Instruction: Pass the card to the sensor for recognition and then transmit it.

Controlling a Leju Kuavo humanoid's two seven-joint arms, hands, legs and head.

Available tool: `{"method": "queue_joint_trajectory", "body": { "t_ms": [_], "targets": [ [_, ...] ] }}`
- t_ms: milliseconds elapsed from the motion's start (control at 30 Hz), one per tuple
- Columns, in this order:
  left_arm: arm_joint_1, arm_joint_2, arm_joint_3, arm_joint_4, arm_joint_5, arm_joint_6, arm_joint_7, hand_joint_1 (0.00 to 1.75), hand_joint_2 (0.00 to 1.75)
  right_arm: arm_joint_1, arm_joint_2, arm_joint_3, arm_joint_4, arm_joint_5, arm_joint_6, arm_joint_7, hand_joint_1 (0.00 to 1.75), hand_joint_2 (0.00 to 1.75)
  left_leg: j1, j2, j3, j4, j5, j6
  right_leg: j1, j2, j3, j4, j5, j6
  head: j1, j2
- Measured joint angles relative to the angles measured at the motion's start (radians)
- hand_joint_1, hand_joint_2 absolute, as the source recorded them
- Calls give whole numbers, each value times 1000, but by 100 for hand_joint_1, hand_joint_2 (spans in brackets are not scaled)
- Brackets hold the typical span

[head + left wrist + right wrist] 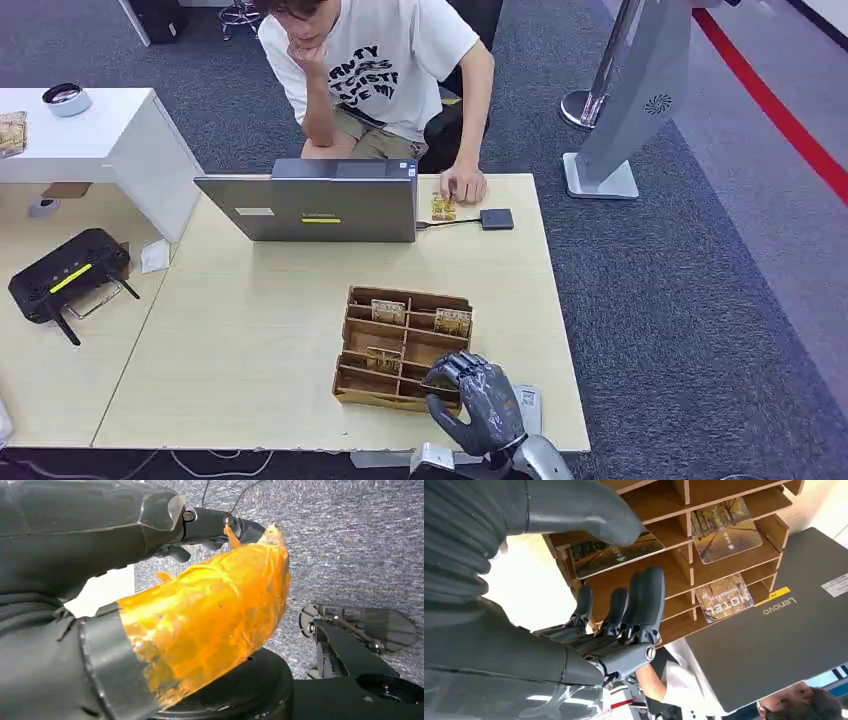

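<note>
The right hand (470, 395) is hovering over the near corner of the wooden organizer (404, 348), fingers apart, gripping nothing. The card (616, 554) is leaning in the slot beneath it; thin, stiff and probably slick, best pinched at an edge.

You see a tray (362, 345) of bare, matt plywood with thin wooden dividers, sitting on a pale, smooth wood-look surface (250, 330). The cards (725, 529) in it look like printed card stock with a slight sheen. The right robot hand (472, 395) is dark grey plastic, semi-gloss, with a ribbed matt cover. The laptop (315, 208) has a smooth, matt grey lid. The floor (700, 300) is rough grey carpet. On the left robot hand (165, 545), glossy, wrinkled orange tape (210, 625) wraps the thumb.
</note>
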Motion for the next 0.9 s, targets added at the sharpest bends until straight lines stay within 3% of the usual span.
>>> {"method": "queue_joint_trajectory", "body": {
  "t_ms": [167,233,267,300,367,900],
  "targets": [
    [0,0,0,0,0,0,0,0,0,-1,0,0,4,18,0,13,87,175,0,0,0,0,0,0,0,0,0,0,0,0,0,0],
    [0,0,0,0,0,0,0,0,0,-1,0,0,7,23,0,15,98,175,0,0,0,0,0,0,0,0,0,0,0,0,0,0],
    [0,0,0,0,0,0,0,0,0,-1,0,0,8,24,1,18,112,175,0,0,0,0,0,0,0,0,0,0,0,0,0,0],
    [0,0,0,0,0,0,0,0,0,-1,0,0,8,27,1,22,148,175,0,0,0,0,0,0,0,0,0,0,0,0,0,0],
    [0,0,0,0,0,0,-1,0,0,-1,0,0,9,32,2,24,171,175,0,0,0,0,0,0,0,0,0,0,0,0,0,0],
    [0,0,0,0,0,0,-7,0,0,-8,-2,0,11,44,18,41,175,175,0,0,0,0,0,0,0,0,0,0,0,0,0,0]
  ]
}}
